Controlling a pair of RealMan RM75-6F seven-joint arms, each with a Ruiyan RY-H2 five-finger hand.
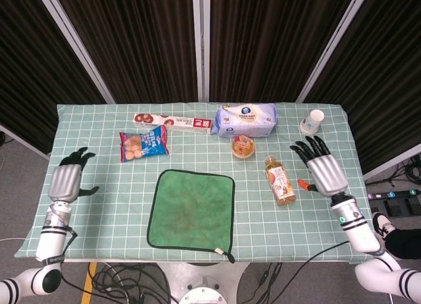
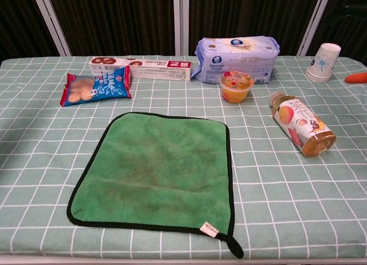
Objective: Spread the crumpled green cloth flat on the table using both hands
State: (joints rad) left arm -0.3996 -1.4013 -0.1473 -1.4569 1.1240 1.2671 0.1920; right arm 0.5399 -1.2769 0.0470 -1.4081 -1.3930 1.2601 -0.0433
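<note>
The green cloth (image 1: 191, 208) with a black hem lies spread flat on the checked table, near the front edge; in the chest view the green cloth (image 2: 156, 166) fills the middle, a white tag at its near right corner. My left hand (image 1: 66, 179) hovers over the table's left edge, fingers apart, holding nothing. My right hand (image 1: 322, 170) is raised over the right side, beside the bottle, fingers spread and empty. In the chest view only an orange thumb tip of the right hand (image 2: 356, 77) shows at the right edge.
A tea bottle (image 1: 279, 180) lies on its side right of the cloth. Behind the cloth are a jelly cup (image 1: 243, 147), a blue snack bag (image 1: 143, 144), a long biscuit box (image 1: 172, 122), a white tissue pack (image 1: 246, 119) and a paper cup (image 1: 313, 122).
</note>
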